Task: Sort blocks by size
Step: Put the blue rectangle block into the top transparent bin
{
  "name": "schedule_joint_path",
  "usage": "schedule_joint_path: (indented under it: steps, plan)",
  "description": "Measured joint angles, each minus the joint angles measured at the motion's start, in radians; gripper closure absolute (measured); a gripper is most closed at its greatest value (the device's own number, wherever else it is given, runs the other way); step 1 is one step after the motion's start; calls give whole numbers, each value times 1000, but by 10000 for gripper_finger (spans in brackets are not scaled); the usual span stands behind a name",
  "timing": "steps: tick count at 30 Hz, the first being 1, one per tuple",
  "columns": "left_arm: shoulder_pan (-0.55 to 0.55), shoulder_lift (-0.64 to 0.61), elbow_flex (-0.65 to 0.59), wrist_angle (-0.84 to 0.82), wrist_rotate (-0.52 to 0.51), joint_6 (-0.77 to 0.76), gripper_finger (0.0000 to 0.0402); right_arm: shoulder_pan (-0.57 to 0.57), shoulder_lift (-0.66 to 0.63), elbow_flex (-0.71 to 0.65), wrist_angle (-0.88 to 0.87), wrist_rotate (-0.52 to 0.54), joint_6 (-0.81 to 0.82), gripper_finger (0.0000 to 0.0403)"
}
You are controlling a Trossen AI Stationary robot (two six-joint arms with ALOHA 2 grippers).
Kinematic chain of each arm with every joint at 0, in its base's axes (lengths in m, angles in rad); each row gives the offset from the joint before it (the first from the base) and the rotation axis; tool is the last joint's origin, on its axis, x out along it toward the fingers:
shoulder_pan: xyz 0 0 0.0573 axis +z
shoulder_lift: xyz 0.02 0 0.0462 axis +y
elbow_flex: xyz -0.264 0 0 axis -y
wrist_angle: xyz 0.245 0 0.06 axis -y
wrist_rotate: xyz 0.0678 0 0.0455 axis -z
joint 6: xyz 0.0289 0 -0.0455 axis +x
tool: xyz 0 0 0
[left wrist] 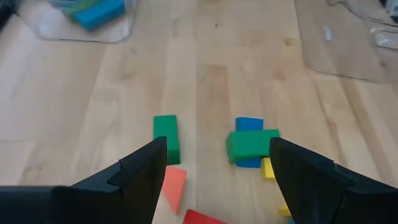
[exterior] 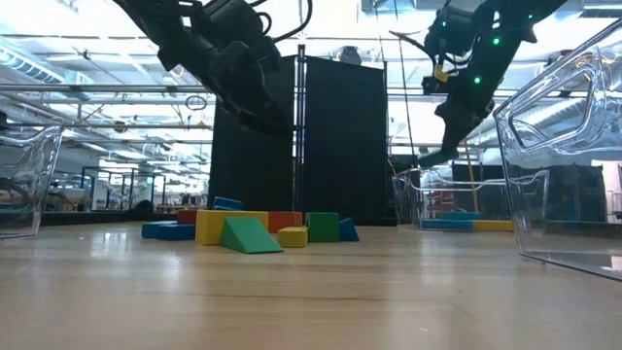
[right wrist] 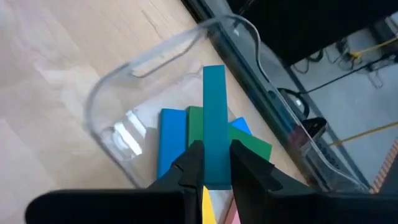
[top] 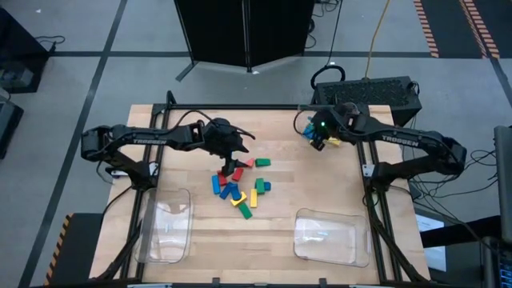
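Two grippers differ: your right gripper [right wrist: 214,163] clamps a long teal block [right wrist: 214,118] over the tray [right wrist: 109,99], while your left gripper [left wrist: 214,171] gapes above the pile [top: 240,186]; these light, stiff, likely slick blocks want pinching across flat sides.

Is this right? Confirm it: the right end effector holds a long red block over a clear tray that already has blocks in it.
Not quite: the block is blue, not red. The right wrist view shows the right end effector shut on a long blue block over the clear tray, which already holds blue and green blocks. The rest stands.
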Motion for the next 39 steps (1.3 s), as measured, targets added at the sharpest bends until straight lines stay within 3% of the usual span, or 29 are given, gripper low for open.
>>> schedule_joint_path:
  steps: [10, 16, 25, 29, 39]
  plan:
    - [0, 0, 0, -39, -30, 51, 120, -175, 0, 0, -1, -198, -1, 353]
    - [1, 0, 0, -40, -42, 51, 120, -211, 0, 0, 11, -203, 1, 339]
    - [1, 1, 0, -84, -147, 52, 120, -219, 0, 1, 20, -205, 9, 267]
    - [1, 1, 0, -87, -149, 45, 120, -219, 0, 1, 32, -205, 11, 244]
    - [1, 1, 0, -150, -151, 127, 120, -196, 0, 1, 51, -217, 108, 245]
